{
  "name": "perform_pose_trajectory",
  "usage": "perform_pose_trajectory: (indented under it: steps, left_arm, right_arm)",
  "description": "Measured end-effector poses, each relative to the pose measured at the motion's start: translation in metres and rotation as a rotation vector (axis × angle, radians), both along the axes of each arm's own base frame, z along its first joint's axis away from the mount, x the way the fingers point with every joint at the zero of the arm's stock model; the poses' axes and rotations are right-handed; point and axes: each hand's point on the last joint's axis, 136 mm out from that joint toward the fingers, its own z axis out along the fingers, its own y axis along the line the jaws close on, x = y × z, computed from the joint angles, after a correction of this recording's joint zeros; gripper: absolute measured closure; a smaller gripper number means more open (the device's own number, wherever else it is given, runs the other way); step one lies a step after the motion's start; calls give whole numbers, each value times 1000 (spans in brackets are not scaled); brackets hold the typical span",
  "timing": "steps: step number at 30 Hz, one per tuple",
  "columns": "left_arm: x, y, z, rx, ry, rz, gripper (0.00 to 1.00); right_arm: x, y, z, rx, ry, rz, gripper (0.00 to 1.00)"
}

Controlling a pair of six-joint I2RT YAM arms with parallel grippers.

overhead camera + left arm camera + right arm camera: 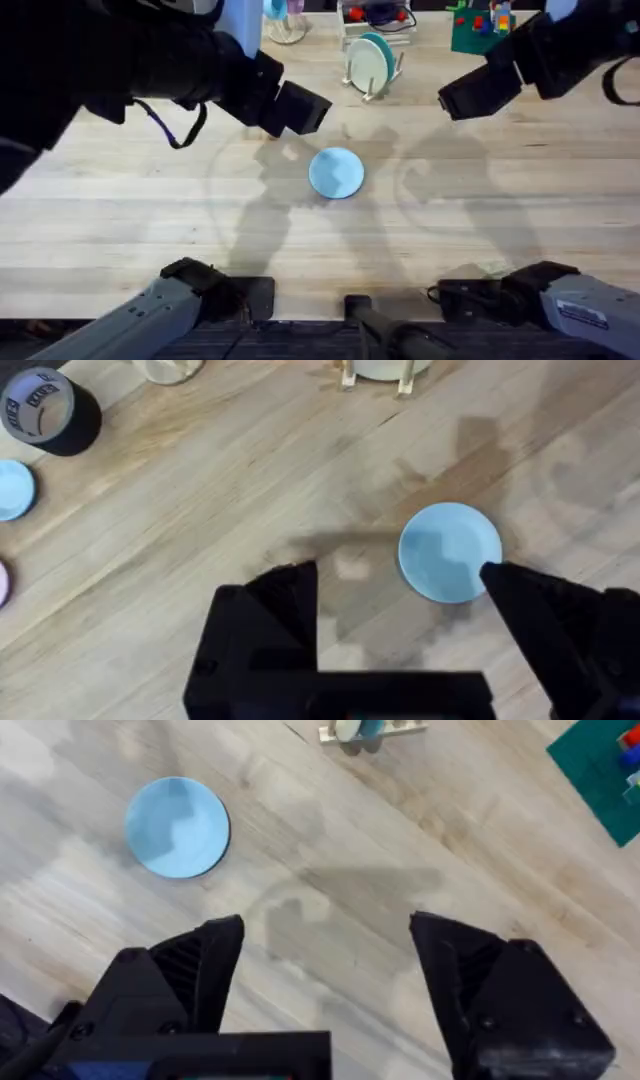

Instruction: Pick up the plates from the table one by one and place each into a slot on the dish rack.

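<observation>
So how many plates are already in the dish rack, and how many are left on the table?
3 plates: a pale plate stands in the dish rack, with a teal one behind it, and one light blue plate lies on the table.

Light blue plate: round, lying flat on the pale plank worktop, near centre, free of contact. Dish rack: light wood, upright pegs, at the far side of the worktop. It holds a pale yellow-green plate and a teal one on edge in slots.
</observation>
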Motion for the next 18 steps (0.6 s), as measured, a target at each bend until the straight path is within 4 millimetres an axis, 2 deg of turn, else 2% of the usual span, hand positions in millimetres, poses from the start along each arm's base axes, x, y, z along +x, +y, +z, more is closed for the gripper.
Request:
perform_pose_trajectory:
  steps: [7, 8, 9, 13, 14, 15, 18]
  left_arm:
    - [-5, -1, -3, -11, 28, -3, 6]
    - [-6, -2, -4, -16, 35, 0, 36]
    - [-7, -2, -5, -20, 44, 3, 141]
    - [-10, 0, -7, -29, 69, 21, 779]
    - [-11, 1, -8, -30, 74, 26, 903]
    - [-11, 2, -8, -33, 81, 32, 940]
    - [-15, 4, -11, -50, 112, 43, 956]
  right_arm:
    - [-1, 0, -3, 8, 16, -21, 7]
    - [-1, 0, -3, 8, 16, -22, 7]
    - [-1, 0, -3, 8, 16, -22, 7]
    - [-1, 0, -3, 10, 18, -25, 7]
    - [-2, 0, -3, 10, 18, -25, 7]
    - [-1, 0, -3, 10, 18, -25, 8]
    - [-2, -1, -3, 9, 19, -25, 7]
